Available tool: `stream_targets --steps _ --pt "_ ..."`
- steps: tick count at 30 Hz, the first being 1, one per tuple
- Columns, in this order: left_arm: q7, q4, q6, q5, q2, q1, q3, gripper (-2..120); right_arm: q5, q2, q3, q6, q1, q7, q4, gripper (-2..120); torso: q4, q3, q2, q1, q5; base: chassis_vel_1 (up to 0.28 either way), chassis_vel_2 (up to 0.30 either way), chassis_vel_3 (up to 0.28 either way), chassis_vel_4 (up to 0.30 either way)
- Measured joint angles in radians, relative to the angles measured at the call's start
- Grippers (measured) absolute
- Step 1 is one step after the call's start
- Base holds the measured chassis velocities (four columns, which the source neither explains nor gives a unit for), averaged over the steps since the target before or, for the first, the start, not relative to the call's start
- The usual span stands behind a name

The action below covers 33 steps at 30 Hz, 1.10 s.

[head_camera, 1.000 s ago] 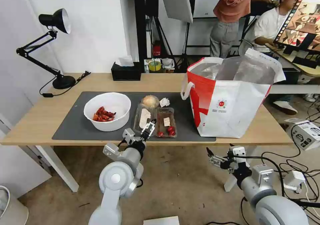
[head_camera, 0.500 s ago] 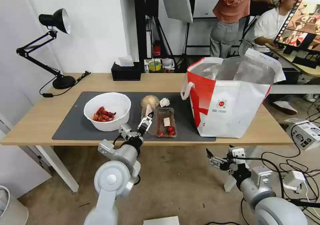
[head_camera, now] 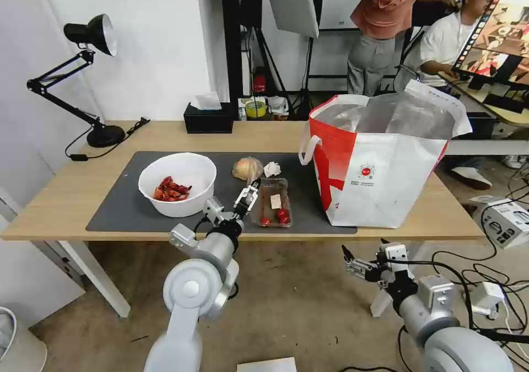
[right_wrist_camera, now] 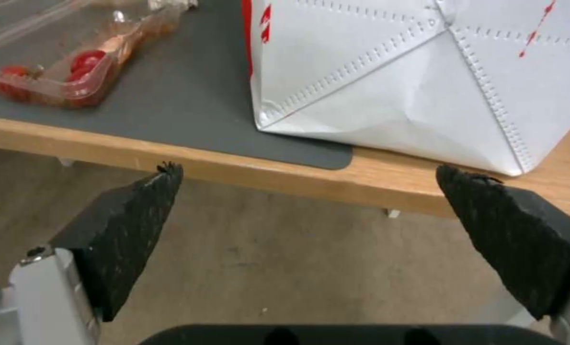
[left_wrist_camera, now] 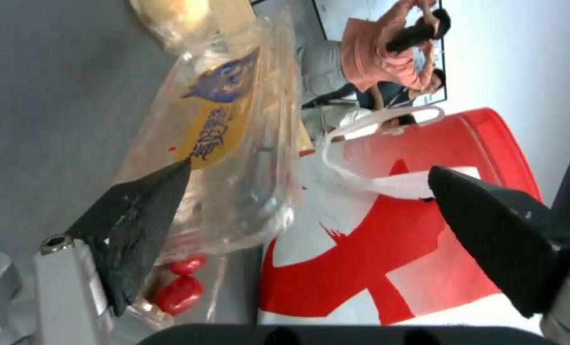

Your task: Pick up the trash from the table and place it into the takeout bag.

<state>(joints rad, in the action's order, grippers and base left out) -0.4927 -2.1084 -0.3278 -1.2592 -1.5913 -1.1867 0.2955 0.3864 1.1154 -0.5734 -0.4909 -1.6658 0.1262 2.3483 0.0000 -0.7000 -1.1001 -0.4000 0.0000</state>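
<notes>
— Where's the left gripper (head_camera: 248, 194) right now?

— Over the front part of the dark grey mat (head_camera: 121, 206), at the clear hinged box (head_camera: 274, 201). The wrist view shows its jaws spread wide, with one black finger (left_wrist_camera: 135, 225) against the box's crinkled plastic (left_wrist_camera: 234, 158) and the other out in front of the takeout bag's red-and-white side (left_wrist_camera: 393, 249). The box rests on the mat, its lid partly raised.

— What lies around that gripper?

— Just beyond its tips sits the tan plastic-wrapped ball (head_camera: 247, 168), and beside the ball the small crumpled white tissue (head_camera: 271, 168). On the gripper's left stands the white round bowl (head_camera: 177, 183) with red shell scraps (head_camera: 171, 189). On its right, past the box, the takeout bag (head_camera: 380, 162) stands upright and open on the table (head_camera: 60, 195), foil lining showing. Red bits (head_camera: 282, 215) lie in the box's half on the bag side.

— And the right gripper (head_camera: 348, 263)?

— A little above table height, in front of the table's front edge and the bag — touching nothing, its jaws wide apart. Its own camera looks forward and slightly down past both fingers (right_wrist_camera: 125, 225) at the table edge (right_wrist_camera: 234, 167) and the bag's white base (right_wrist_camera: 413, 86).
</notes>
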Motion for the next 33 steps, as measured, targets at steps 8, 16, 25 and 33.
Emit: stream_targets --steps 8,16,25,33 --pt "-0.001 0.014 -0.005 -0.014 0.013 0.034 -0.012 100 0.003 -0.001 -0.009 0.000 -0.011 0.000 0.009 100 0.0000 0.000 0.000 0.000 0.0000 0.000 0.000 0.000 0.000" --pt "-0.001 0.018 -0.024 -0.015 0.041 0.044 -0.024 100 0.003 -0.001 -0.011 0.000 -0.015 0.000 0.014 100 0.0000 0.000 0.000 0.000 0.0000 0.000 0.000 0.000 0.000" --pt "0.041 0.023 -0.058 0.020 0.119 0.081 -0.016 100 0.004 -0.004 -0.012 0.000 -0.017 0.000 0.016 100 0.0001 0.000 0.000 0.000 -0.0001 0.000 0.000 0.000 0.000" --pt "0.263 0.071 -0.065 0.365 0.330 0.148 -0.064 91 0.097 -0.017 -0.012 0.053 -0.006 0.038 0.039 100 0.0000 0.000 0.000 0.000 -0.0001 0.000 0.000 0.000 0.000"
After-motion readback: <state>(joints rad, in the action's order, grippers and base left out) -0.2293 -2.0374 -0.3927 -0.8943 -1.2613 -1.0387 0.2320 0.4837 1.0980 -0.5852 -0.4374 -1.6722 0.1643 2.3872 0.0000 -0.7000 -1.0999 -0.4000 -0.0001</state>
